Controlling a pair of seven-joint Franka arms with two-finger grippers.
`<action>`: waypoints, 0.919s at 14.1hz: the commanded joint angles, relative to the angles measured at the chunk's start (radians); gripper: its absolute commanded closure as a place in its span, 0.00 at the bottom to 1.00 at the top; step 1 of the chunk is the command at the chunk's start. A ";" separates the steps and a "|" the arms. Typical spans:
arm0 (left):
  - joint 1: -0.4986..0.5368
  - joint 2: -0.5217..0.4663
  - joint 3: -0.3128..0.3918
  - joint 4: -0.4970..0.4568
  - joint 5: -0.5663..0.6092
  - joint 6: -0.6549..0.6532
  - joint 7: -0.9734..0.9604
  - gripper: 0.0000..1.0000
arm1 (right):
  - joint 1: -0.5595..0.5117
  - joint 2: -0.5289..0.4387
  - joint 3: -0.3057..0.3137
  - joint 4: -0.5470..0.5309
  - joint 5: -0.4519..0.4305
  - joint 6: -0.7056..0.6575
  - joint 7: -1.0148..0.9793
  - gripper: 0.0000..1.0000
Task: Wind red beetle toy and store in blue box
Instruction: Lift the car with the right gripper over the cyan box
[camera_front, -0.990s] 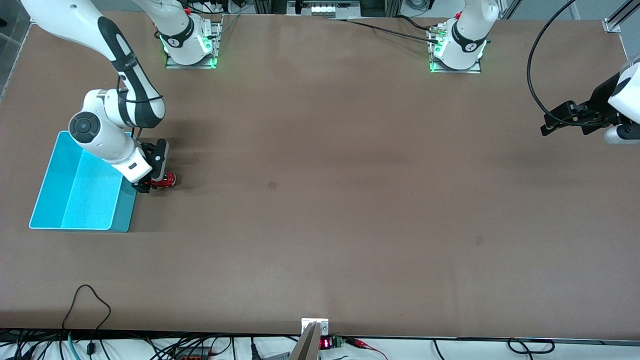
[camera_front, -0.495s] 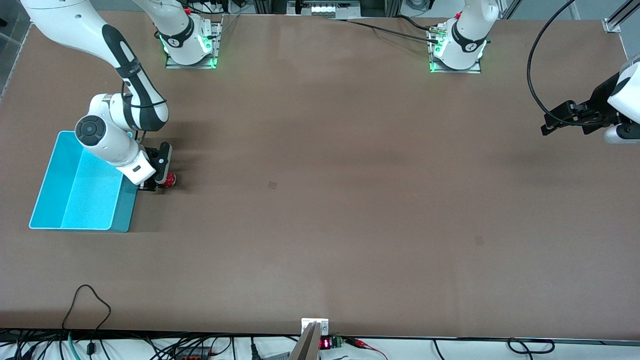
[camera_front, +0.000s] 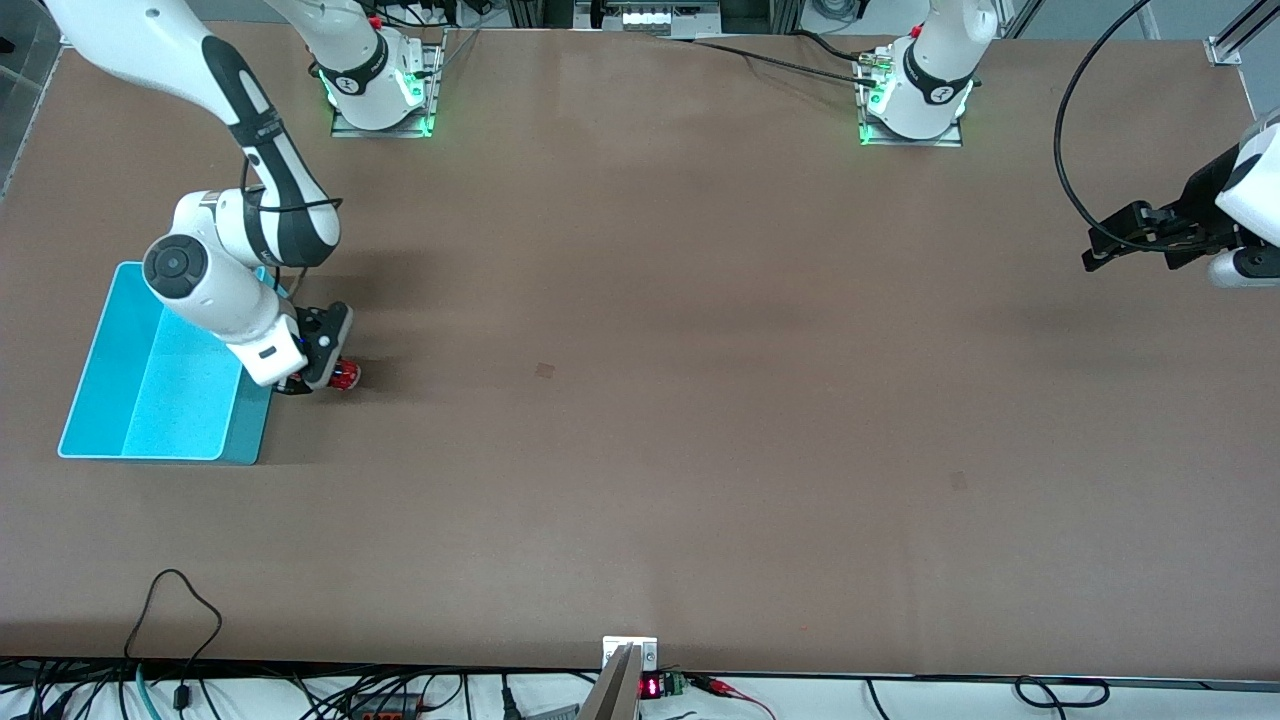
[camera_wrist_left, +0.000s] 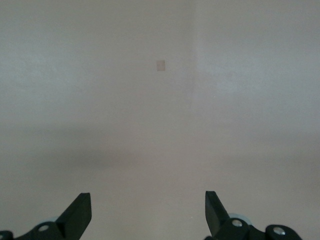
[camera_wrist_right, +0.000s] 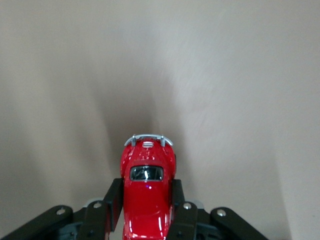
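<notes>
The right gripper (camera_front: 318, 385) sits low at the middle left of the front frame, and its fingers (camera_wrist_right: 111, 202) are clamped on the flanks of the red beetle toy (camera_front: 344, 375). From the right wrist view the red beetle toy (camera_wrist_right: 147, 192) fills the lower centre of the frame, its silver bumper and dark window pointing away from the gripper (camera_wrist_right: 146, 207), one black finger pressed on each side of the glossy body. A soft shadow spreads on the brown surface (camera_wrist_right: 225, 75) just ahead of the car.

Just beside the toy, toward the right arm's end of the surface, stands the blue box (camera_front: 110, 445), its open top showing a pale turquoise floor. The car is outside the box, close to its wall, not inside.

Over at the right edge of the front frame, the left gripper (camera_front: 1098, 255) hangs above the brown surface (camera_front: 700, 400) while its arm waits. In the left wrist view its two dark fingers (camera_wrist_left: 80, 212) stand wide apart in the lower corners of the frame, nothing between them but bare surface (camera_wrist_left: 160, 125) and a small square mark (camera_wrist_left: 160, 65) in the upper middle.
</notes>
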 joint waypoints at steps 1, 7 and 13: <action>0.003 -0.003 -0.006 0.007 0.017 -0.004 -0.005 0.00 | 0.021 -0.013 0.007 0.216 0.066 -0.300 0.185 0.99; 0.003 -0.002 -0.004 0.009 0.017 0.001 -0.005 0.00 | -0.083 -0.030 -0.132 0.351 0.099 -0.504 0.482 0.97; 0.003 -0.002 -0.004 0.009 0.017 0.012 -0.005 0.00 | -0.082 0.059 -0.256 0.333 0.080 -0.423 0.852 0.97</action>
